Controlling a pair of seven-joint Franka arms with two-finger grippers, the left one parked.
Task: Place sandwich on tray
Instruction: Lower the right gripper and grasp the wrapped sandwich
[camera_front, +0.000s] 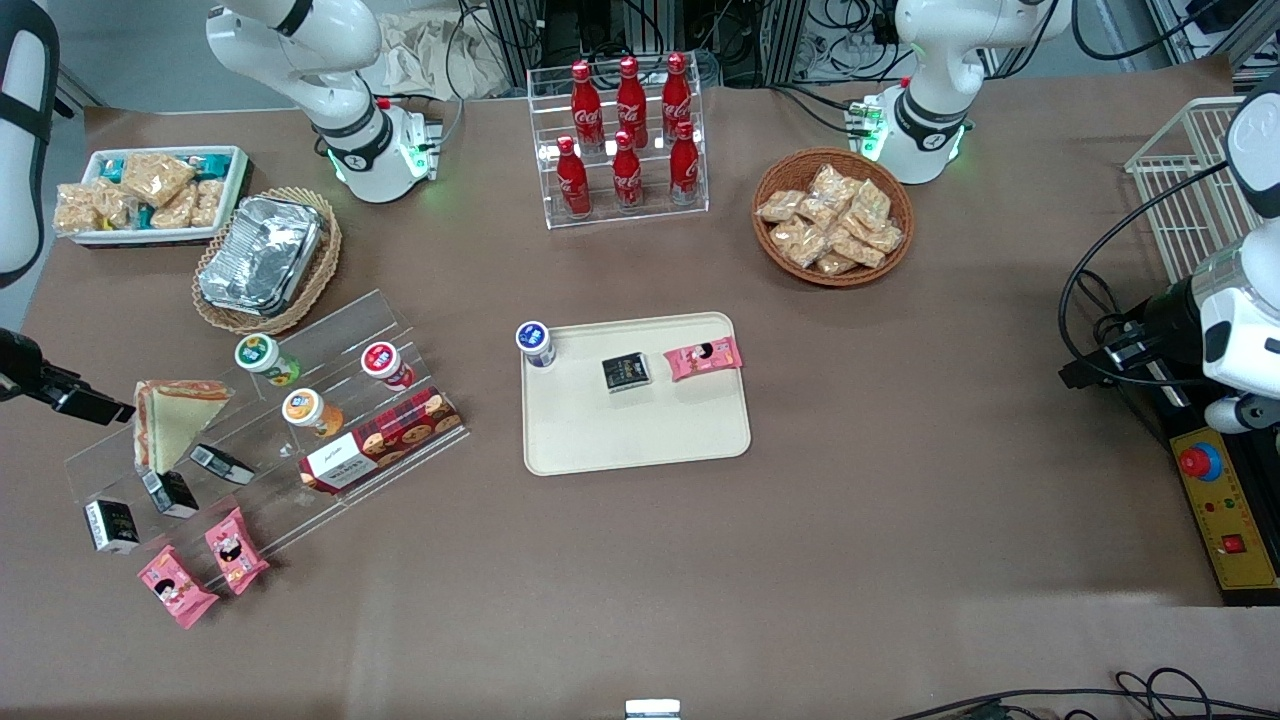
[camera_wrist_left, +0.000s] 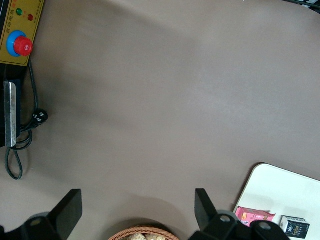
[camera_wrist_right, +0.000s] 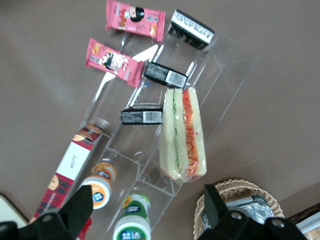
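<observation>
The sandwich (camera_front: 172, 420) (camera_wrist_right: 182, 135), a wrapped wedge of white bread with red and green filling, leans on the clear stepped shelf (camera_front: 250, 440) toward the working arm's end of the table. My gripper (camera_front: 88, 401) (camera_wrist_right: 145, 210) hovers above the shelf, just beside the sandwich. It is open wide and holds nothing. One black fingertip (camera_wrist_right: 75, 210) is over the small bottles and the other is near the wicker basket. The cream tray (camera_front: 640, 440) (camera_wrist_left: 280, 185) lies flat mid-table, well away from the gripper toward the parked arm.
The shelf also carries small bottles (camera_front: 312, 410), a red cookie box (camera_front: 385, 440), black packets (camera_front: 170, 492) and pink snack packets (camera_front: 235, 550). A wicker basket of foil trays (camera_front: 262, 258) sits close by. A bottle (camera_front: 535, 342), black packet (camera_front: 626, 371) and pink packet (camera_front: 704, 357) lie on the tray.
</observation>
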